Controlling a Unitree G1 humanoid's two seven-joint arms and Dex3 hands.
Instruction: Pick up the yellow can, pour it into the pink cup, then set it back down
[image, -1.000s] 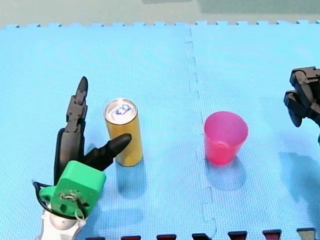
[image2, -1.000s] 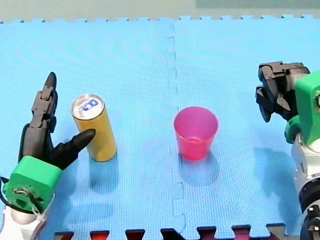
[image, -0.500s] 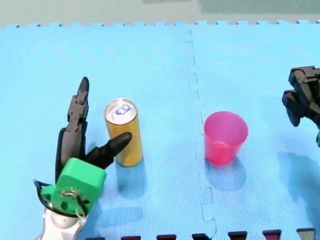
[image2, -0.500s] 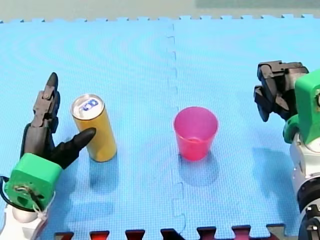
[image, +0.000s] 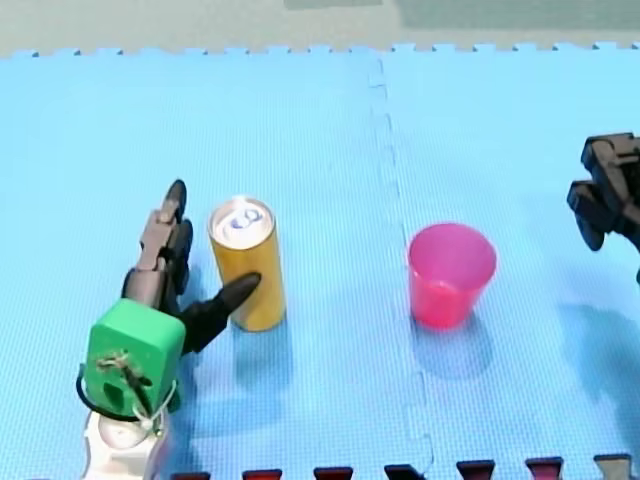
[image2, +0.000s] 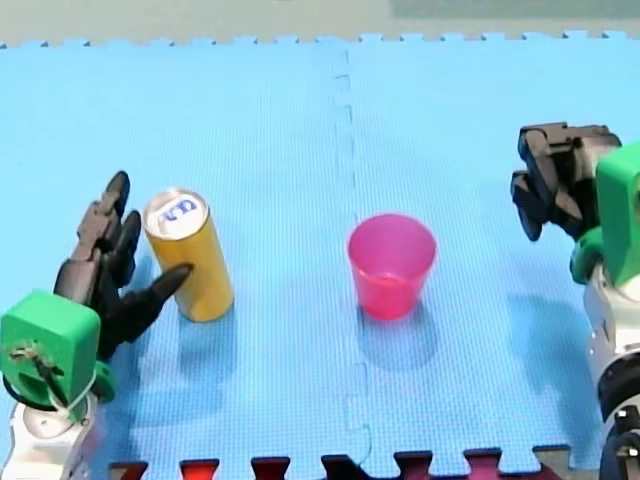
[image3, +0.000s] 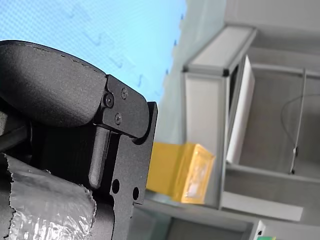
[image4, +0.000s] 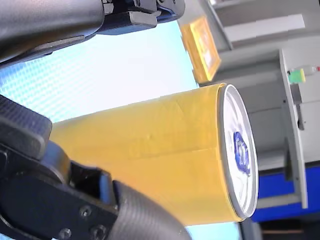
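Fingers (image: 162, 238) of left hand (image: 172, 292) curled nearer yellow can (image: 250, 272).

A blue foam mat (image: 300, 130) of interlocking tiles covers the surface. Its toothed seam (image: 388, 150) runs from the top edge downward, right of centre. A grey strip of floor (image: 150, 22) lies along the top of the frame. In the first wrist view, a yellow box (image3: 180, 172) sits beside a grey metal frame (image3: 202, 125) past the mat's edge.

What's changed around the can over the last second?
The left robot hand has bent its fingers in toward the yellow can, with the thumb against its front, but it is not yet gripping. The can stands where it was. The pink cup and the right robot hand are unchanged.
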